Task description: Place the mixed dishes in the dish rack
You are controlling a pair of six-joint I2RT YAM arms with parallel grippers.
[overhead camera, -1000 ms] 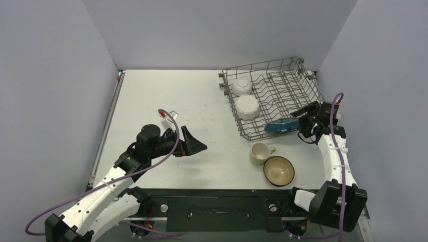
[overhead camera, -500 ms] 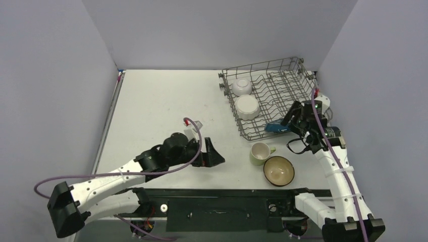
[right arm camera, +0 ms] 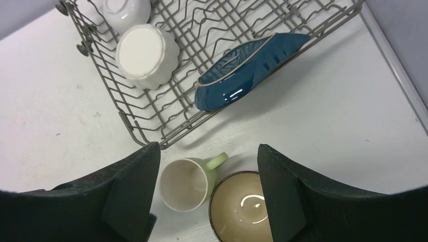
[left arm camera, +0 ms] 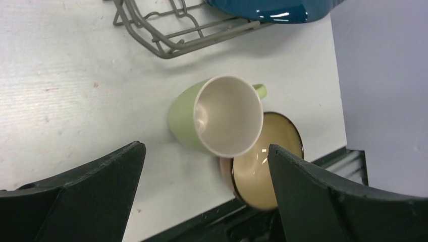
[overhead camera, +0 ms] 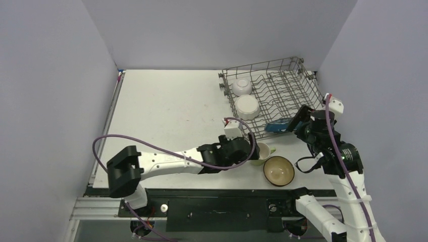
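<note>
Seen from overhead, a wire rack (overhead camera: pixel 285 91) sits at the upper right of a white bench (overhead camera: pixel 166 101). Inside it, a white bowl (overhead camera: pixel 242 86) and a scalloped bowl (overhead camera: pixel 248 107) fill its left end. A blue dish (overhead camera: pixel 279 125) leans on its lower right rim. Just below the rack, a green mug (overhead camera: pixel 262 153) and a brown bowl (overhead camera: pixel 278 170) sit side by side on the bench. The left end effector (left arm camera: pixel 204 148) is released, its fingers spread either side of the mug without touching it. The right end effector (right arm camera: pixel 207 146), near the rack's lower right corner, is released and empty.

No legible text or markings
</note>
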